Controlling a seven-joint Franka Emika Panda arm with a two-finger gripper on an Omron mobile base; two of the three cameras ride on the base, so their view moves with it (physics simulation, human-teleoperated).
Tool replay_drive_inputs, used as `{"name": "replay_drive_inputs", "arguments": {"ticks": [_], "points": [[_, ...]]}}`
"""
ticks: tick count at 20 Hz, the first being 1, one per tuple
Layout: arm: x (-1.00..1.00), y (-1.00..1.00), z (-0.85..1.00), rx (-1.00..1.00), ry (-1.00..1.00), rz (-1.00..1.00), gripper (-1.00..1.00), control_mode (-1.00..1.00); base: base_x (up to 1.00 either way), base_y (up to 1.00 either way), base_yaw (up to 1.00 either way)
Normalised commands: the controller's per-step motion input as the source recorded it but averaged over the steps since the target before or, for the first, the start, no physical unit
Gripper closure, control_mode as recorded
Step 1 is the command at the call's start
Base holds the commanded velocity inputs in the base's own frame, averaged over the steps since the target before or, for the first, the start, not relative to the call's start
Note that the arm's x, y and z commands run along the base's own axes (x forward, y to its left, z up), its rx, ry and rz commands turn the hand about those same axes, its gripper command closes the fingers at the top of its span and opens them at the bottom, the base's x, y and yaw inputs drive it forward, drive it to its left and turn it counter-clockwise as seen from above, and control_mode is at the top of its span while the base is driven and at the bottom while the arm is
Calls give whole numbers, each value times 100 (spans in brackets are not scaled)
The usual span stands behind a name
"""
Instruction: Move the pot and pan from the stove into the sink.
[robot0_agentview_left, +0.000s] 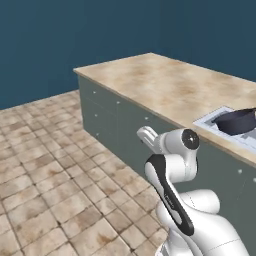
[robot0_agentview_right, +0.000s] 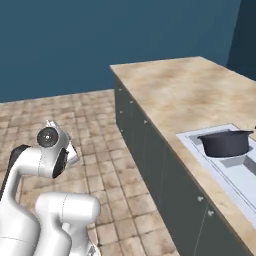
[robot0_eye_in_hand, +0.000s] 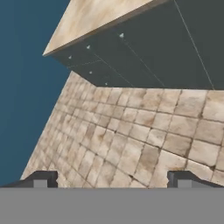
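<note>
Pot (robot0_agentview_right: 226, 143) sits inside the sink (robot0_agentview_right: 192, 141); claw (robot0_eye_in_hand: 112, 179) open over floor.

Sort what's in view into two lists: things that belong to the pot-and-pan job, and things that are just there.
Belongs to the job:
- pot, already sitting in the sink
- sink, set in the counter
- gripper, jaws open, holding nothing, aimed at the floor

Just there:
- counter, beige marbled top
- cabinet fronts below it
- tiled floor
</note>
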Motion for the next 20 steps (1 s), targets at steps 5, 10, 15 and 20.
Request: {"name": "replay_drive_inputs", "arguments": {"ticks": [5,10,15,20], "points": [[0,0,0,0,0,0,-100,100,-4,0,50],[0,0,0,0,0,0,-100,100,-4,0,50],[0,0,0,0,0,0,-100,100,-4,0,50],[0,0,0,0,0,0,-100,100,-3,0,50]]}}
